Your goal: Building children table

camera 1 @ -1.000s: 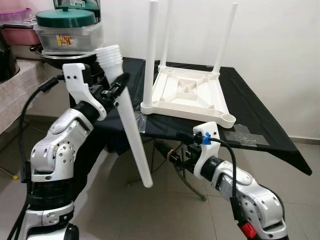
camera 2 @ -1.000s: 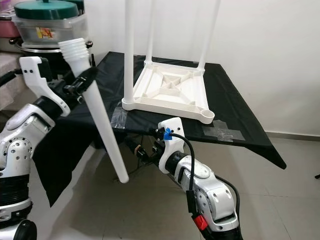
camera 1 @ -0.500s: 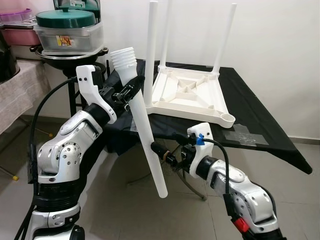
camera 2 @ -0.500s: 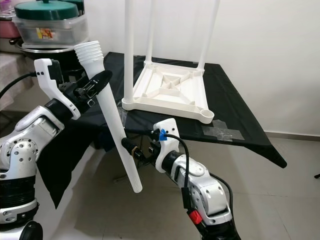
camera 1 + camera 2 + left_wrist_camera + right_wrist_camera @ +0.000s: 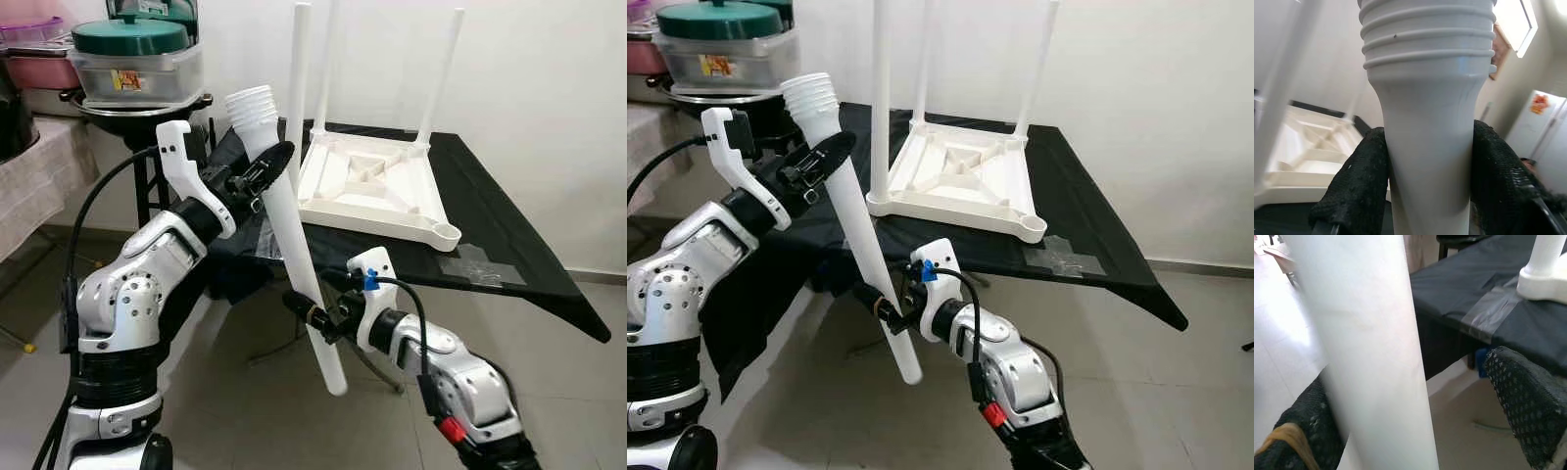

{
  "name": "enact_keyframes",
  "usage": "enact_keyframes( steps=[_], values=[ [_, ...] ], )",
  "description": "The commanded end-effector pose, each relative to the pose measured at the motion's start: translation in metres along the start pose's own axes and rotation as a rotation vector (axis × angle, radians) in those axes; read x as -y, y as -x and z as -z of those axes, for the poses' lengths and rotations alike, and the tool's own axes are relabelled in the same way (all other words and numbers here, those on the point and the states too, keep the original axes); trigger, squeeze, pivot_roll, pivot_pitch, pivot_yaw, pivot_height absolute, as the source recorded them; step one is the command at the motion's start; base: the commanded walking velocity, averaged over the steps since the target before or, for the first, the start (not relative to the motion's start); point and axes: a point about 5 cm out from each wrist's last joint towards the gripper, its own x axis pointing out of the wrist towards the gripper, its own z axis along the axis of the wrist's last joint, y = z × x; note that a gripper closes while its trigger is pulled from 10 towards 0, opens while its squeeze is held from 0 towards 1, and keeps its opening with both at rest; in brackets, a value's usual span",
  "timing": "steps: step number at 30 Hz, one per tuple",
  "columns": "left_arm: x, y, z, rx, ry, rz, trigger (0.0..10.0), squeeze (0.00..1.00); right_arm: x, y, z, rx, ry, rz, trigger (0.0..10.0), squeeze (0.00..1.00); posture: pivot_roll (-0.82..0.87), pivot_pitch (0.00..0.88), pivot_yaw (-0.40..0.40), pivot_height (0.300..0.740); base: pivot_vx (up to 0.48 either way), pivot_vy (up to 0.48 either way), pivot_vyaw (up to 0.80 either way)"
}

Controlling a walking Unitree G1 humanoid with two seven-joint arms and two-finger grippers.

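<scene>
Right gripper (image 5: pixel 312 318): nearest item, low in front of the counter edge. Jaws spread to either side of the lower part of the loose leg; in the right wrist view one pad shows a gap from the shaft, so they read as released, not yet clamped. Likely purpose: a second hold to steady the long shaft.

Loose leg (image 5: pixel 294 257): long white plastic tube, tilted, threaded end up and plain end down over the floor. Held off the counter, in front of its near left corner. Threaded end kept free, probably so it can go into a socket.

Left gripper (image 5: pixel 263 172): jaws clenched on the loose leg just under the threaded collar; the left wrist view shows both black pads (image 5: pixel 1358 174) pressed against the shaft. A hold close to the thread gives control of the end that must be aimed.

Counter (image 5: pixel 509 245): folding, covered in black cloth, grey tape patches near the front edge.

Table top (image 5: pixel 377 191): white, lying upside down on the counter so its ribbed underside faces up. Three legs (image 5: pixel 296 103) already stand in corners.

Empty socket (image 5: pixel 448 233): near right corner, round, open. Judged destination of the loose leg; one leg left to fit.

Containers (image 5: pixel 132 59): stacked, green lid, on a stand to the far left.
</scene>
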Motion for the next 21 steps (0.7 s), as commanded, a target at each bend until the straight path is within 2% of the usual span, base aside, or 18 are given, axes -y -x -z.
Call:
enact_keyframes(
  steps=[1, 4, 5, 6, 7, 8, 18, 21],
  values=[
    [0.008, -0.001, 0.002, -0.01, 0.028, 0.054, 10.0, 0.0, 0.001, -0.003, 0.0, 0.003, 0.01, -0.003, 10.0, 0.0, 0.09, 0.0, -0.078, 0.74, 0.0, 0.0, 0.0],
    [0.008, -0.001, 0.003, -0.014, 0.041, 0.059, 10.0, 0.0, 0.001, -0.005, 0.002, 0.003, 0.003, -0.004, 10.0, 0.0, 0.09, 0.0, -0.077, 0.74, 0.0, 0.0, 0.0],
    [0.008, -0.001, 0.004, -0.015, 0.049, 0.06, 10.0, 0.0, 0.0, -0.006, 0.004, 0.0, -0.002, -0.005, 8.0, 0.0, 0.09, 0.0, -0.077, 0.74, 0.0, 0.0, 0.0],
    [0.008, -0.001, 0.004, -0.015, 0.049, 0.06, 10.0, 0.0, 0.0, -0.006, 0.004, 0.0, -0.002, -0.005, 8.0, 0.0, 0.09, 0.0, -0.077, 0.74, 0.0, 0.0, 0.0],
    [0.008, -0.002, 0.004, -0.014, 0.061, 0.062, 10.0, 0.0, 0.0, -0.007, 0.006, -0.004, -0.006, -0.007, 1.2, 0.0, 0.09, 0.0, -0.076, 0.74, 0.0, 0.0, 0.0],
    [0.008, -0.002, 0.004, -0.013, 0.072, 0.064, 10.0, 0.0, 0.0, -0.007, 0.007, -0.002, -0.011, -0.008, 0.0, 0.0, 0.09, 0.0, -0.075, 0.74, 0.0, 0.0, 0.0],
    [0.007, -0.001, 0.003, -0.029, 0.081, 0.068, 10.0, 0.0, 0.0, -0.009, 0.008, 0.028, -0.009, -0.022, 0.0, 0.0, 0.09, 0.0, -0.075, 0.74, 0.0, 0.0, 0.0],
    [0.009, -0.002, 0.002, -0.021, 0.057, 0.079, 10.0, 0.0, 0.002, -0.007, 0.01, 0.015, 0.009, -0.011, 0.0, 0.0, 0.09, 0.0, -0.075, 0.74, 0.0, 0.0, 0.0]
  ],
)
